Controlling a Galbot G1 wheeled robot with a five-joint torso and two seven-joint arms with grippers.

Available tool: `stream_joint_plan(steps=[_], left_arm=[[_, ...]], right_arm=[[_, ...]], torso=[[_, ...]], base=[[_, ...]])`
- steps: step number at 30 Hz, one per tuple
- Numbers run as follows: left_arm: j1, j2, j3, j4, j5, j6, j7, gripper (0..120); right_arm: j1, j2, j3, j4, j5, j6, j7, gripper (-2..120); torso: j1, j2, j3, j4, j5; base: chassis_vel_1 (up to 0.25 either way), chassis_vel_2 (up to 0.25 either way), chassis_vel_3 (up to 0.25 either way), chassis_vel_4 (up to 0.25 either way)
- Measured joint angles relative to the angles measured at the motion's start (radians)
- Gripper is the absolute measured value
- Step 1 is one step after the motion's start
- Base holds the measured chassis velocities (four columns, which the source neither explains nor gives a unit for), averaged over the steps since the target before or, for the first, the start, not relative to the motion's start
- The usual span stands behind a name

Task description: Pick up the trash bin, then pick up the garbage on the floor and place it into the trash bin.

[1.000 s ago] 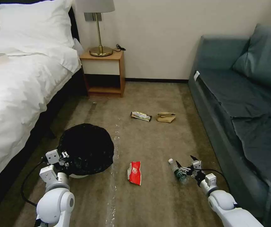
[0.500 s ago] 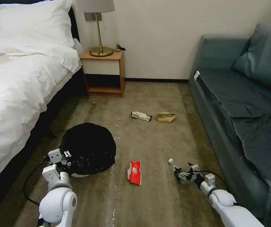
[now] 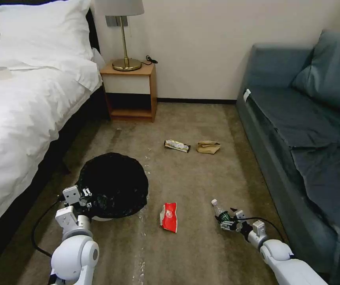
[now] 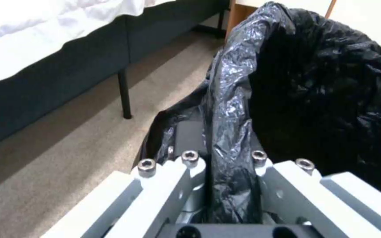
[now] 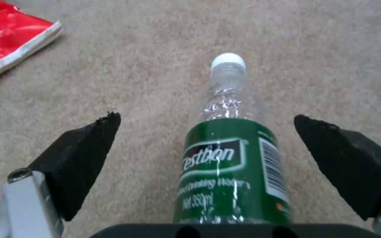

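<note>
- Carpet (image 3: 201,182) filled the middle of the head view, and both arms were reached up onto it from the lower corners.
- The left arm was stretched upward from the lower left, and the left gripper (image 3: 86,196) was closed on the near rim of the trash bin (image 3: 112,186); in the left wrist view the black bag's folded edge (image 4: 230,132) was pinched between the narrow jaws.
- The right arm was extended low from the lower right, with the right gripper (image 3: 226,218) spread wide.
- The bottle (image 3: 220,210) was seen lying between the black fingertips (image 5: 89,145), untouched on either side, its white cap (image 5: 228,61) pointed away.
- The red wrapper (image 3: 169,217) was at lower centre; the silvery wrapper (image 3: 176,145) and paper bag (image 3: 208,147) were at mid-frame.
</note>
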Motion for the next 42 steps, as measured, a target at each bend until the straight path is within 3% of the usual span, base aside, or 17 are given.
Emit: stream_joint_plan(steps=[8, 15, 31, 37, 42], left_arm=[[0.012, -0.003, -0.004, -0.009, 0.003, -0.002, 0.0, 4], [0.014, 0.001, -0.013, -0.013, 0.002, -0.002, -0.001, 4], [-0.003, 0.002, 0.003, 0.009, 0.003, -0.002, 0.0, 4], [-0.007, 0.002, 0.007, 0.017, 0.002, -0.002, -0.001, 4], [-0.013, 0.002, 0.014, 0.024, 0.002, -0.002, -0.001, 4]], right_arm=[[0.072, 0.088, -0.005, -0.163, -0.045, 0.044, -0.023, 100], [0.101, 0.119, 0.016, -0.24, -0.075, 0.077, -0.032, 100], [0.084, 0.115, 0.048, -0.224, -0.086, 0.099, 0.003, 41], [0.07, 0.112, 0.051, -0.197, -0.091, 0.103, 0.016, 28], [0.06, 0.106, 0.051, -0.152, -0.081, 0.102, 0.033, 27]], torso=[[0.0, 0.0, 0.0, 0.0, -0.0003], [0.0, 0.0, 0.0, 0.0002, -0.0005], [0.0, 0.0, 0.0, -0.0002, 0.0], [0.0, 0.0, 0.0, -0.0002, 0.0002], [0.0, 0.0, 0.0, -0.0003, 0.0008]], base=[[0.0, 0.0, 0.0, 0.0], [0.0, 0.0, 0.0, 0.0], [0.0, 0.0, 0.0, 0.0], [0.0, 0.0, 0.0, 0.0], [0.0, 0.0, 0.0, 0.0]])
